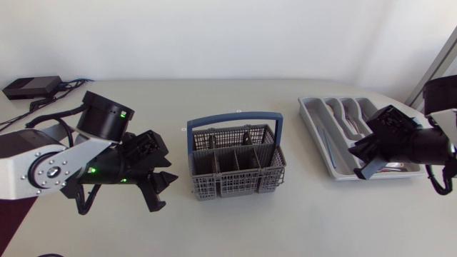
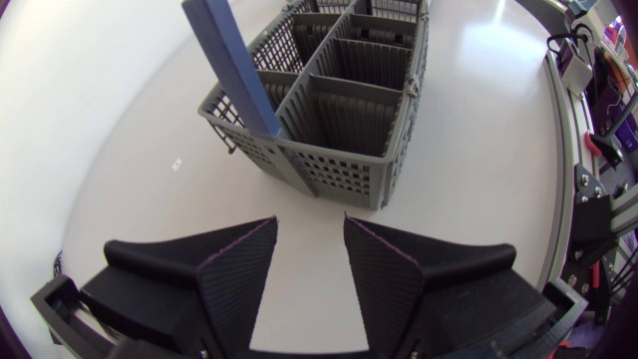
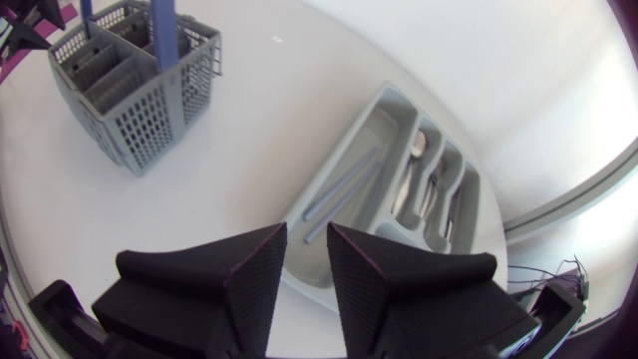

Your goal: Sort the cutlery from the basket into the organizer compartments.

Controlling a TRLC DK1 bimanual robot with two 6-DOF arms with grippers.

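A grey cutlery basket point(image 1: 235, 182) with an upright blue handle point(image 1: 235, 120) stands at the middle of the pale bench point(image 1: 214, 228), its interior split by dividers into several compartments. The grey organizer point(image 1: 307, 111) lies toward the bench's right far corner, well apart from the basket, set at a slant to the bench's edge. Its short compartments hold pieces of metal cutlery point(image 1: 350, 118), spoon bowls among them. The long compartment on the side nearer the basket holds slim straight pieces whose kind cannot be told.

The left arm point(image 1: 43, 168) comes in over the bench's left edge and hangs low beside the basket. Its pincer point(image 2: 311, 264) is released, the two wedge fingers standing apart with bare bench between them, pointed at the basket's near corner and short of touching it.

The right arm point(image 1: 435, 143) comes in from the right edge. Its pincer point(image 3: 307, 269) is poised above the organizer's near end. Its fingers are parted by a narrow gap with nothing gripped between them, and the organizer's rim shows under them.

A black box point(image 1: 32, 87) with cables sits at the bench's far left corner.
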